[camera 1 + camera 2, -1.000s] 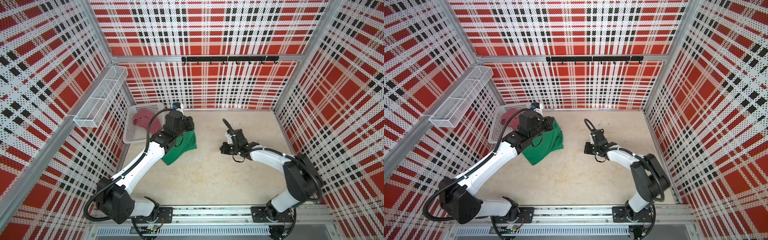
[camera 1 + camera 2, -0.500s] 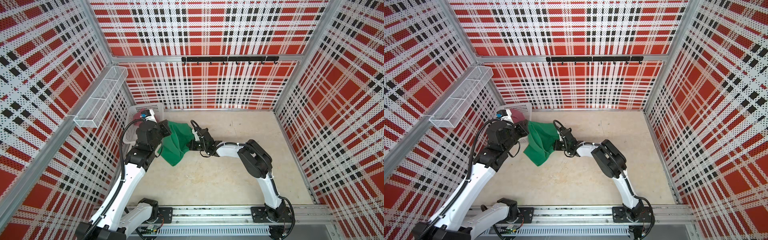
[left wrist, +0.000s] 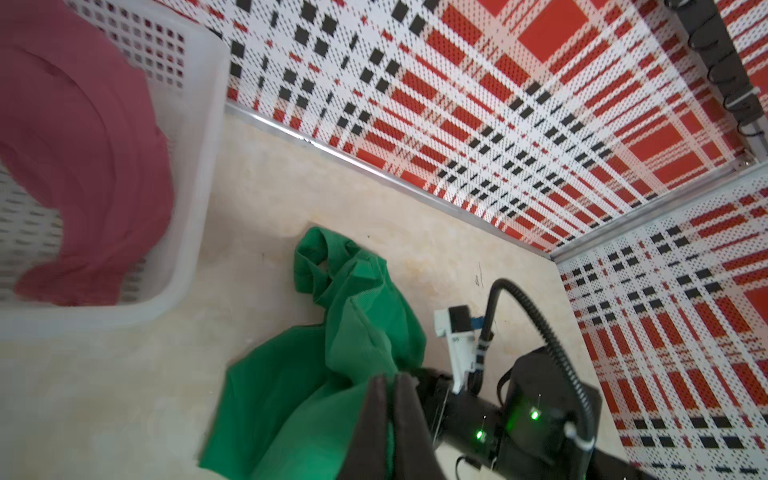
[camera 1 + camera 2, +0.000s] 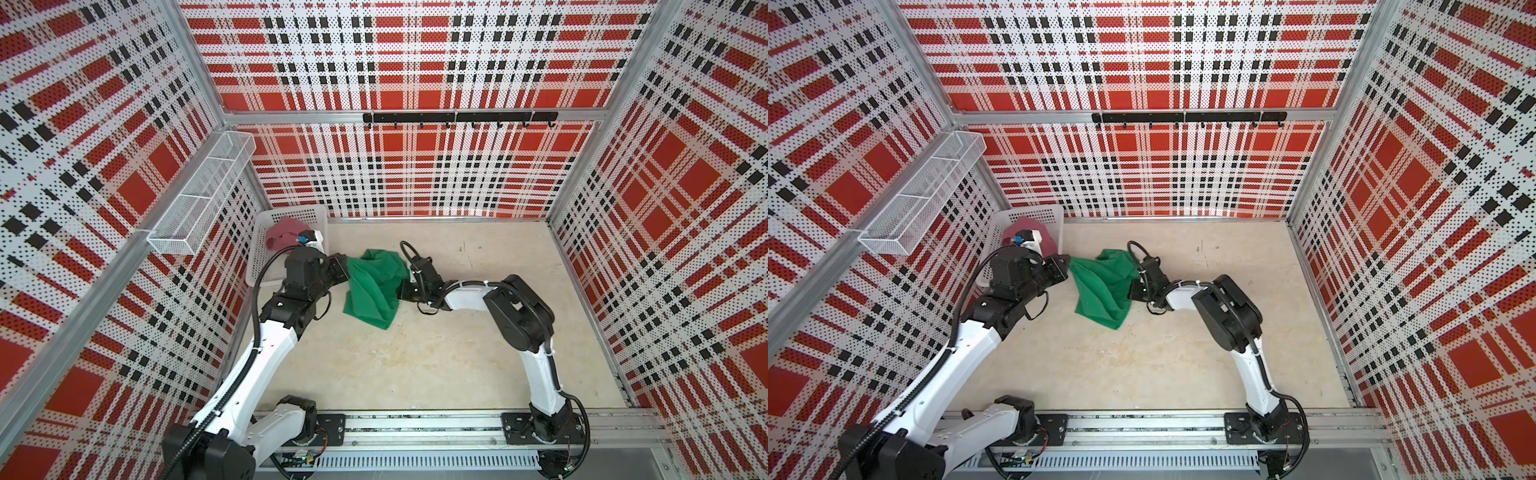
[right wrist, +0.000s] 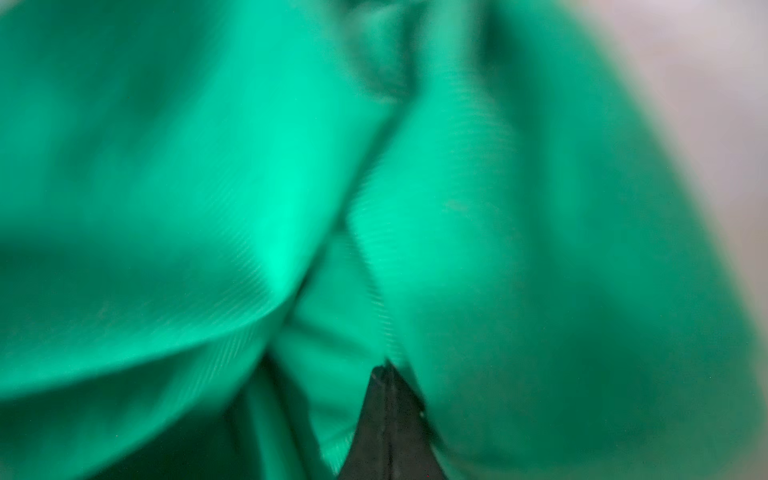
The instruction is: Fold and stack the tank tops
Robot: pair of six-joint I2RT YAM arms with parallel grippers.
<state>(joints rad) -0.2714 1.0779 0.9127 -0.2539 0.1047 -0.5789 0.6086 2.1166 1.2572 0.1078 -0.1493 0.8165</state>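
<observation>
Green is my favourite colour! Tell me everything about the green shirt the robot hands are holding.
The green tank top is bright green, soft, finely ribbed cloth, crumpled and unfolded. A strap loop sticks out at one end. The left gripper and right gripper are each shut on an edge, and its lower part droops onto the beige table.

We see a mottled beige tabletop [image 4: 415,365]. In its far left corner stands a white perforated basket [image 4: 303,212]. Just beside it, a crumpled green tank top [image 4: 370,291] rests partly on the surface.
</observation>
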